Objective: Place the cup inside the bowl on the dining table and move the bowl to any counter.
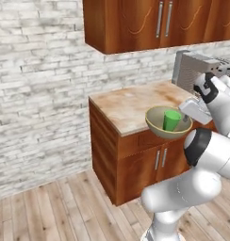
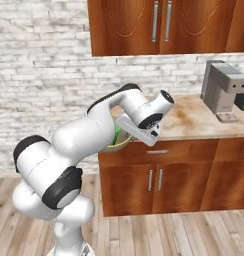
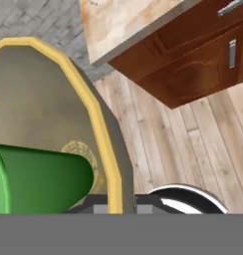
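In the left base view, the round olive-tan bowl with a yellowish rim [image 1: 160,123] sits right of centre in the frame, held in the air at the front edge of the beige-rust marbled counter top over reddish-brown wooden cabinets [image 1: 131,104]. The small bright green plastic cup [image 1: 172,120] stands upright inside the bowl. The white arm's two-finger gripper [image 1: 188,117] meets the bowl's right rim. A grey boxy appliance [image 1: 192,71] stands at the upper right on the counter.

In the right base view, the arm crosses the middle of the frame and hides most of the bowl [image 2: 122,145]; a sliver of the green cup [image 2: 117,134] shows beside it.

In the hand view, the bowl's rim [image 3: 104,149] runs down to the bottom centre, where the narrow-set fingers pinch it. The cup [image 3: 41,177] lies at the lower left.
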Robot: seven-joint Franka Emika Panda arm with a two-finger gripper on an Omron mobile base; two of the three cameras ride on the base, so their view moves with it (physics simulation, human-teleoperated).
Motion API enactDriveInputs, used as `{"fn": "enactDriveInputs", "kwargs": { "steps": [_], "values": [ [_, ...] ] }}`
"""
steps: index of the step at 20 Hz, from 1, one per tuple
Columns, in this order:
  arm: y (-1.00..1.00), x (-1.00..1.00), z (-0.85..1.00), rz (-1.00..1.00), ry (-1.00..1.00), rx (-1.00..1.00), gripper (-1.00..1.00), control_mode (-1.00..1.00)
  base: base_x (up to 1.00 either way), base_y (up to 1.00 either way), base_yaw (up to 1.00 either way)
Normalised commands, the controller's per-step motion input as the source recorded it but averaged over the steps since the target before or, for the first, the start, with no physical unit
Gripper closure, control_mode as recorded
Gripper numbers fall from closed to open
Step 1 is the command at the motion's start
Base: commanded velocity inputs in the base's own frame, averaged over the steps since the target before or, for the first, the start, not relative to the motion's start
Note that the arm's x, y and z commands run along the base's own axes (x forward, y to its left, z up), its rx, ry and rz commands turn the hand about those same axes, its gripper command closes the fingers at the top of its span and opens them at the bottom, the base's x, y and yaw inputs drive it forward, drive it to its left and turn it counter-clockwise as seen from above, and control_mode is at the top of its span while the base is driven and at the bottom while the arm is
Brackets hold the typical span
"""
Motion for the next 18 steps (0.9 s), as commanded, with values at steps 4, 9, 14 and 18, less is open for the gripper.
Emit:
{"fn": "enactDriveInputs", "kwargs": {
  "steps": [4, 9, 14, 18],
  "values": [
    [0.00, 0.00, 0.00, 0.00, 0.00, 0.00, 1.00, 1.00, 0.41, -0.48, 0.04],
    [0.00, 0.00, 0.00, 0.00, 0.00, 0.00, 1.00, 1.00, 0.49, -0.43, 0.04],
    [0.00, 0.00, 0.00, 0.00, 0.00, 0.00, 1.00, 1.00, 0.46, -0.48, 0.05],
    [0.00, 0.00, 0.00, 0.00, 0.00, 0.00, 1.00, 1.00, 0.36, -0.38, 0.07]
  ]
}}
